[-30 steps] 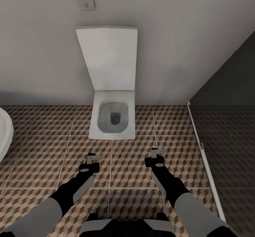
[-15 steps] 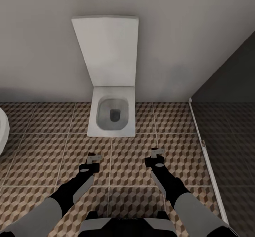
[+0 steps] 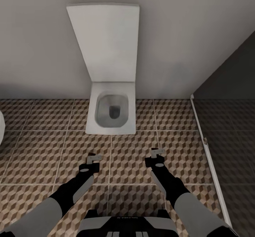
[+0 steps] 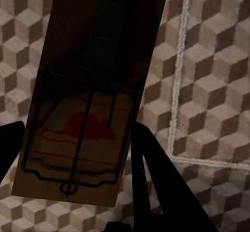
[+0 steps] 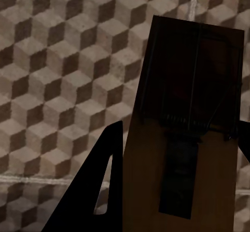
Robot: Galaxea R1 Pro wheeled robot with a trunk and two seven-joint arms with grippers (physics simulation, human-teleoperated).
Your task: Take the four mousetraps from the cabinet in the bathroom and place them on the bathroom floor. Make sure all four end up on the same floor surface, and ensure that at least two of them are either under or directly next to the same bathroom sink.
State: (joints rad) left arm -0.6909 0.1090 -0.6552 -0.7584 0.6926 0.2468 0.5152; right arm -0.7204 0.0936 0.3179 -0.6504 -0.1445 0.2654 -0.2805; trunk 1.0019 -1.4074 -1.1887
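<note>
Directly ahead, open white toilet [image 3: 111, 111].

Matt wooden mousetraps [image 4: 88, 102] with thin dark metal wire. Smooth, faintly glossy white toilet [image 3: 110, 115]. The bathroom floor [image 3: 46, 152] tiles look matt.

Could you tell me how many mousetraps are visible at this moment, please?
2. One mousetrap sits between the left gripper's fingers, the other mousetrap between the right gripper's fingers, both above the bathroom floor. The remaining two aren't visible.
</note>
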